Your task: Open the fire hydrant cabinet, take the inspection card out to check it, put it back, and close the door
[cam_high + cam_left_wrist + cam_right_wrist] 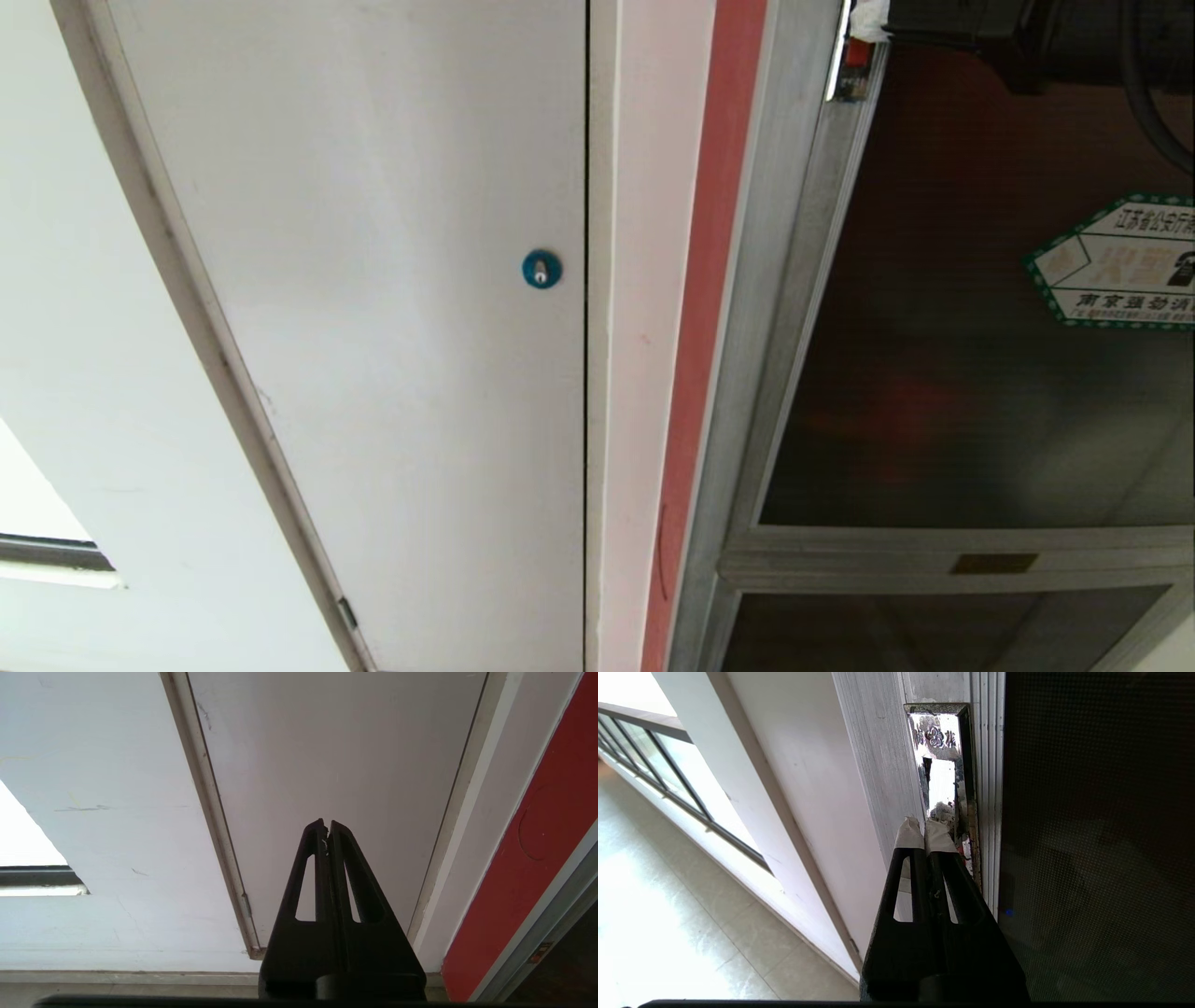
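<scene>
The fire hydrant cabinet [747, 373] shows as a silver aluminium frame on the right of the head view. Its door [952, 327] is dark tinted glass with a green-bordered hexagonal sticker [1120, 266], and it lies flat in the frame. My right gripper [868, 19] is at the door's upper left corner, just above the small red latch [854, 79]. In the right wrist view this gripper [924, 828] is shut, its white-taped tips against the shiny latch recess [941, 760] beside the glass [1092, 835]. My left gripper [327, 823] is parked, shut and empty. The inspection card is hidden.
A white-grey panel with a blue round lock [541, 269] stands left of the cabinet, with a red wall strip [709, 280] between them. A smaller dark glass panel [934, 635] sits below the door. The tiled floor [668, 905] and a window railing [654, 765] lie further left.
</scene>
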Controlling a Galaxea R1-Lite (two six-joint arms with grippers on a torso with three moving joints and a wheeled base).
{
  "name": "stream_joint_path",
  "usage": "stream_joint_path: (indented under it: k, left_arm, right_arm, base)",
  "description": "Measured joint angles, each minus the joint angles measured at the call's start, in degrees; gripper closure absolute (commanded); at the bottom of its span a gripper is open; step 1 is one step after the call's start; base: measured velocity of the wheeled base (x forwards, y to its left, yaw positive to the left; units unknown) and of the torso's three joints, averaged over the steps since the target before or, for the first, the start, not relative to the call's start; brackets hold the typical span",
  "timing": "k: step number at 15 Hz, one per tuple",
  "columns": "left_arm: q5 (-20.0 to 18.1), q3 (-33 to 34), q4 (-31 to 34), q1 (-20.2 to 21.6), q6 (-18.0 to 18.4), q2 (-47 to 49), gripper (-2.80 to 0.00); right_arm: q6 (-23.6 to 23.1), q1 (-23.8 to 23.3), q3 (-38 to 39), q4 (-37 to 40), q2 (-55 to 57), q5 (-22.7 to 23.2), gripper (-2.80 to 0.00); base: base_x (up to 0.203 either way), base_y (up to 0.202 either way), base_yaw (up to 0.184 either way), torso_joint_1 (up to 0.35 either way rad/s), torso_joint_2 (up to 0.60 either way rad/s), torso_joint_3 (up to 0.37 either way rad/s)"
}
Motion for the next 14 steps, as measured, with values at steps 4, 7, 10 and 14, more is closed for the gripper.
stream_joint_path:
  k: [4,7,10,14]
  left_arm:
    - [0.0,0.0,0.0,0.0,0.0,0.0,0.00]
    - [0.0,0.0,0.0,0.0,0.0,0.0,0.00]
    - [0.0,0.0,0.0,0.0,0.0,0.0,0.00]
    - [0.0,0.0,0.0,0.0,0.0,0.0,0.00]
  right_arm:
    - [0.0,0.0,0.0,0.0,0.4,0.0,0.00]
    - [0.0,-0.1,0.0,0.0,0.7,0.0,0.00]
    - [0.0,-0.3,0.0,0.1,0.9,0.0,0.00]
    - [0.0,-0.3,0.1,0.1,1.0,-0.1,0.00]
  base:
    - [0.000,0.000,0.000,0.000,0.00,0.000]
    - [0.000,0.000,0.000,0.000,0.00,0.000]
    - [0.000,0.000,0.000,0.000,0.00,0.000]
    - [0.000,0.000,0.000,0.000,0.00,0.000]
